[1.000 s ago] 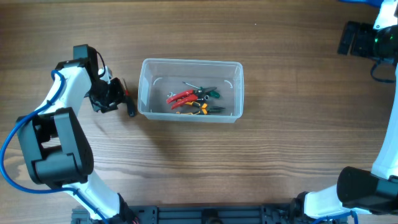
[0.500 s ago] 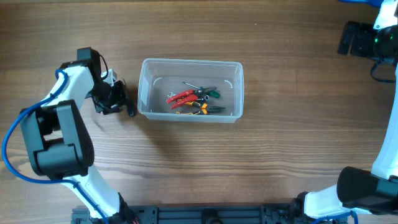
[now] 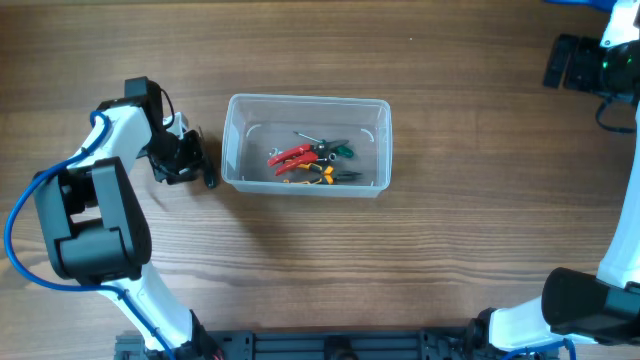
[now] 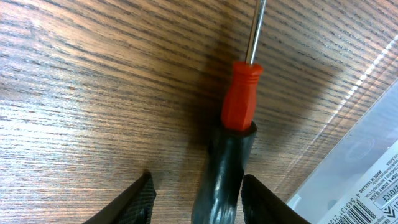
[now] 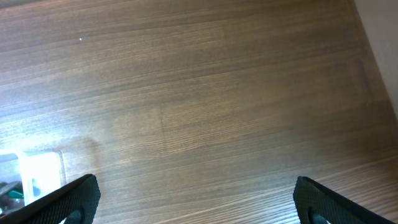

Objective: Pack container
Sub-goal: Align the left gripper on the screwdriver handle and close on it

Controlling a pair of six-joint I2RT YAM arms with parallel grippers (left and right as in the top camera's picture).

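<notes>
left gripper (image 4: 198, 190) part open, fingers straddling red-black screwdriver (image 4: 239, 106) on table (image 4: 74, 93) beside container (image 3: 232, 140), toward left edge; right gripper (image 5: 196, 202) spread, far-right corner.

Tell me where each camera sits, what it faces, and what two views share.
Overhead: above table, facing down; container, left arm and right arm show.
Left wrist: low, facing table; left hand straddles a screwdriver.
Right wrist: high, facing bare table; right hand open at bottom edge.
Shared: part of the container appears in both wrist views.
</notes>
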